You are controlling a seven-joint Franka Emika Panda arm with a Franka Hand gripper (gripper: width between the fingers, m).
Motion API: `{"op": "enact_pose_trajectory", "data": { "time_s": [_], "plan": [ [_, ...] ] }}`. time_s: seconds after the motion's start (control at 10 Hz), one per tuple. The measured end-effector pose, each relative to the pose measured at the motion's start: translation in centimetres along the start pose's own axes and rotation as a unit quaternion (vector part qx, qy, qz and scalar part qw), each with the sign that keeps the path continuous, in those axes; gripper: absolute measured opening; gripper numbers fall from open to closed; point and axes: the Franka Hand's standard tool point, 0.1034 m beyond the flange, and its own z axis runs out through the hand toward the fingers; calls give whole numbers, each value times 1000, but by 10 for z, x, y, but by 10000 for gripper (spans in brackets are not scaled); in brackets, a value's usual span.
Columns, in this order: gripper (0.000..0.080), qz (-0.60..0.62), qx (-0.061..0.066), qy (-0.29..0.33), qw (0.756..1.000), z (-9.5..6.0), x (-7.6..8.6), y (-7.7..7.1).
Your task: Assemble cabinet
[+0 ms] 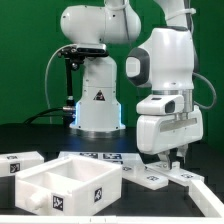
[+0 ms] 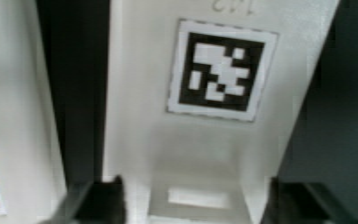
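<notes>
The cabinet body (image 1: 70,186) is an open white box with tag markers, lying at the front of the exterior view's left. My gripper (image 1: 178,161) is down at the table on the exterior view's right, over a narrow white panel (image 1: 188,176). In the wrist view this panel (image 2: 194,150) carries one black-and-white tag (image 2: 220,75) and runs lengthwise between my fingers. The gripper (image 2: 194,200) straddles it, with the dark fingers (image 2: 101,200) opening. The panel lies flat on the black table. A knob is visible on the front of the box.
The white robot pedestal (image 1: 97,102) with the triangle logo stands behind the middle. A loose white panel (image 1: 22,163) lies at the left and another (image 1: 146,178) beside the box. The marker board (image 1: 98,157) lies behind the box. Another white part (image 2: 7,120) lies alongside the panel.
</notes>
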Motion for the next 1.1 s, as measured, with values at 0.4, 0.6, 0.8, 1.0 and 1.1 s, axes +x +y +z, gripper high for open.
{"op": "enact_pose_trajectory", "data": {
  "time_s": [0.4, 0.6, 0.8, 1.0, 1.1],
  "plan": [
    [780, -12, -4, -57, 998, -79, 3, 49],
    [794, -13, -8, -44, 999, -75, 7, 48],
    [797, -23, -3, -49, 999, -74, -3, 70],
    [797, -19, 5, -54, 998, -77, -9, 117],
    [797, -33, 10, -57, 998, -76, -13, 129]
  ]
}}
